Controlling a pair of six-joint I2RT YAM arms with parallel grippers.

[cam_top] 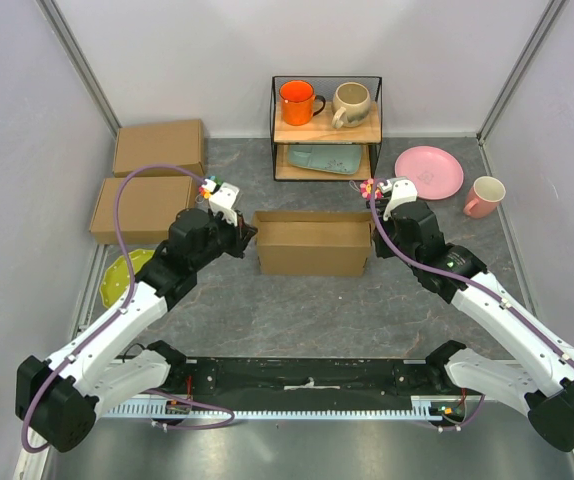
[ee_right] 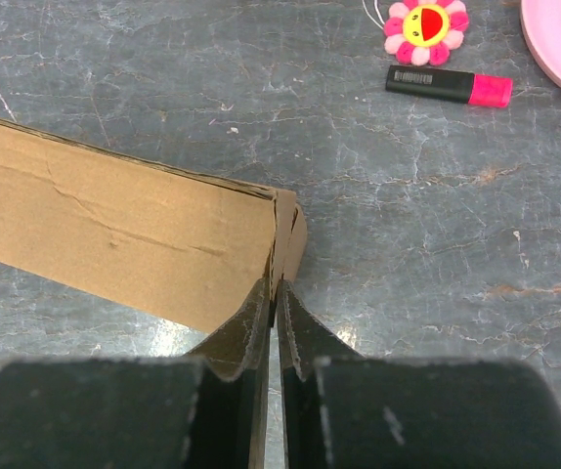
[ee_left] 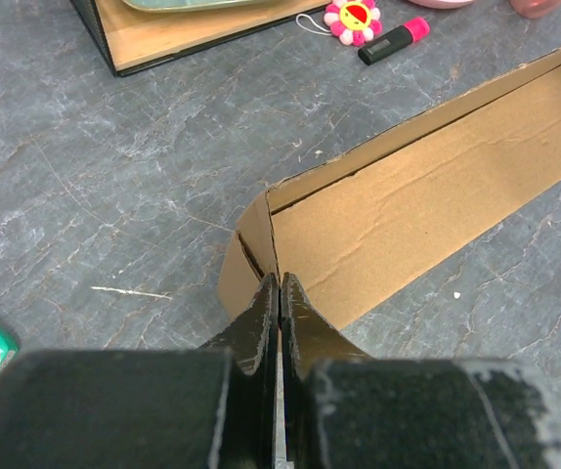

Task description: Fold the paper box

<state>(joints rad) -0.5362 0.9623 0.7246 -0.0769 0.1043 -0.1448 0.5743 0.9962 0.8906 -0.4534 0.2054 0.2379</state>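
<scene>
The paper box is brown corrugated cardboard, a shallow open-topped rectangle held up above the grey table. My left gripper is at its left end. In the left wrist view the jaws are pressed together on the box's end wall at the corner, with the box's inside beyond. My right gripper is at the right end. In the right wrist view its jaws are shut on the end wall, beside the box's long side.
Two other brown boxes lie at the back left. A wire shelf with mugs stands behind. A pink plate and pink mug are at the right, a yellow plate at the left. A flower toy and pink highlighter lie near the right end.
</scene>
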